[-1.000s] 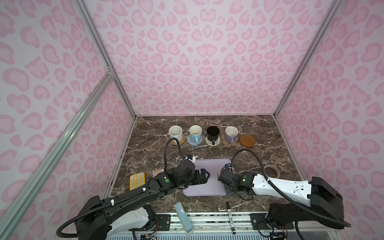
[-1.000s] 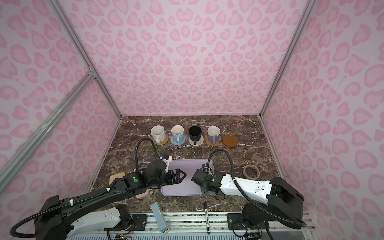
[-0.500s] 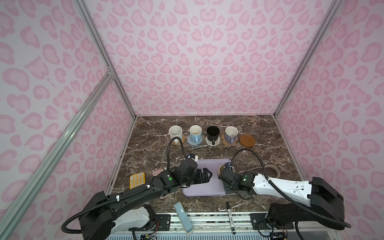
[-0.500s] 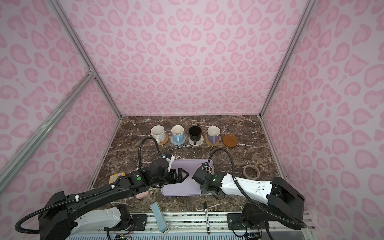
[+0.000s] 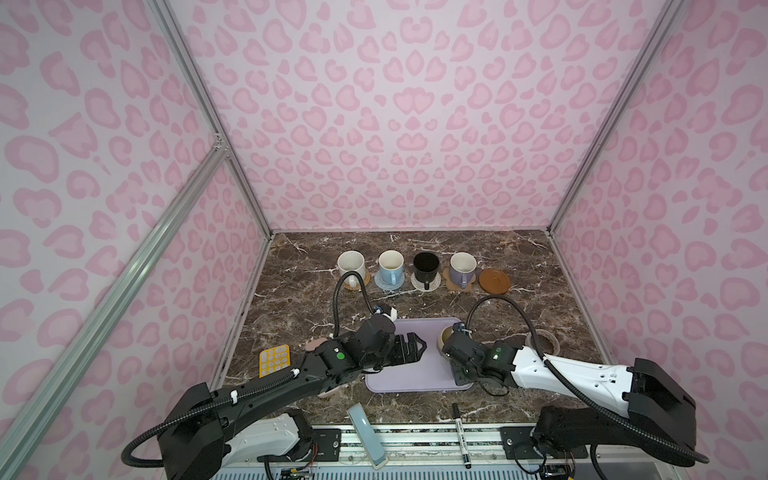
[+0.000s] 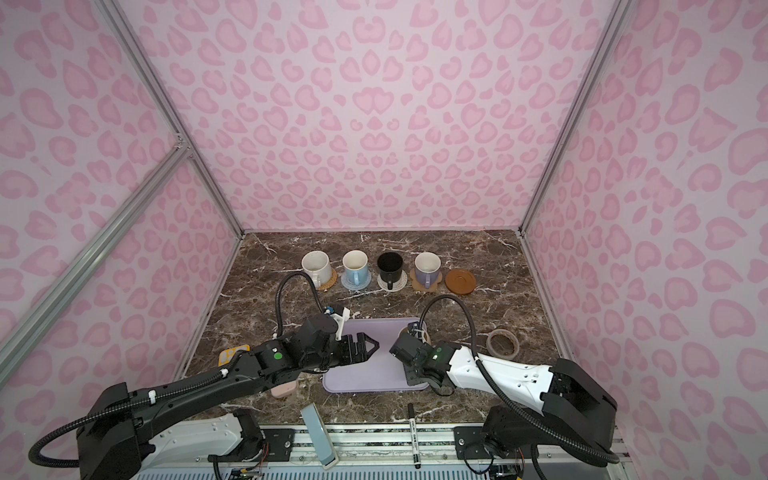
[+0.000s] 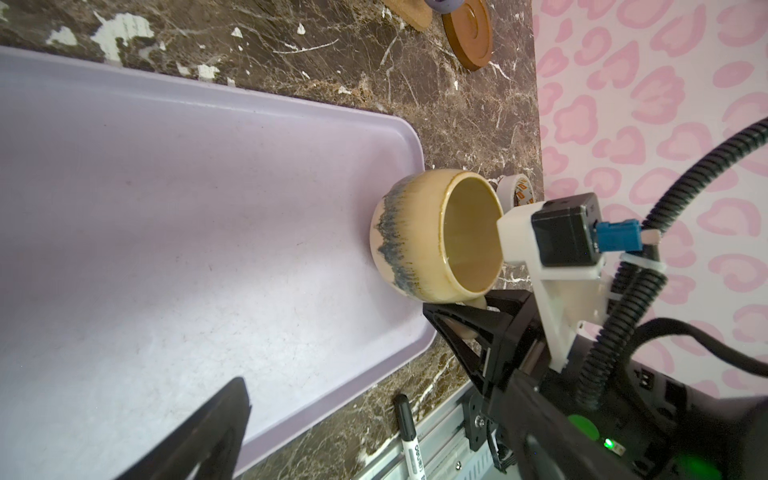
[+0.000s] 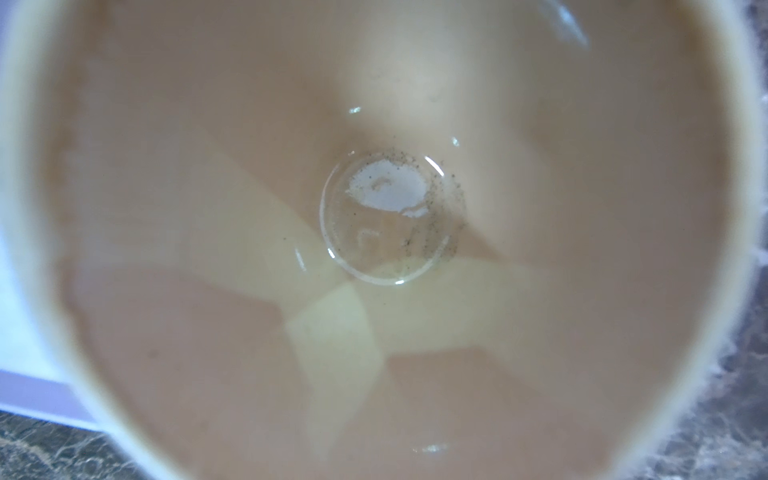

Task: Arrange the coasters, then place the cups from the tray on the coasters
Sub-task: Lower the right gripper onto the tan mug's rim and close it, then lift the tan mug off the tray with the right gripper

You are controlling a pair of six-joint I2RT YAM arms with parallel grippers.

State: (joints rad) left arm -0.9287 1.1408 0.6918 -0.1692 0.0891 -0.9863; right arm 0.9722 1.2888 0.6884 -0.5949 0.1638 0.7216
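Observation:
Four cups stand on coasters in the back row: cream-white, light blue, black and lavender. The brown rimmed disc coaster at the row's right end is bare. The pale yellow cup stands upright at the far right end of the lavender tray. My right gripper is shut on its handle. The right wrist view looks straight into the yellow cup. My left gripper hovers open over the tray's left part, empty.
A clear tape ring lies right of the tray. A yellow keypad-like card and a pink case lie to the left, under my left arm. A black marker and a grey-blue bar rest at the front edge.
My right gripper has shut on the yellow cup's handle. The left arm has crept slightly toward the tray; the cup stands where it was.

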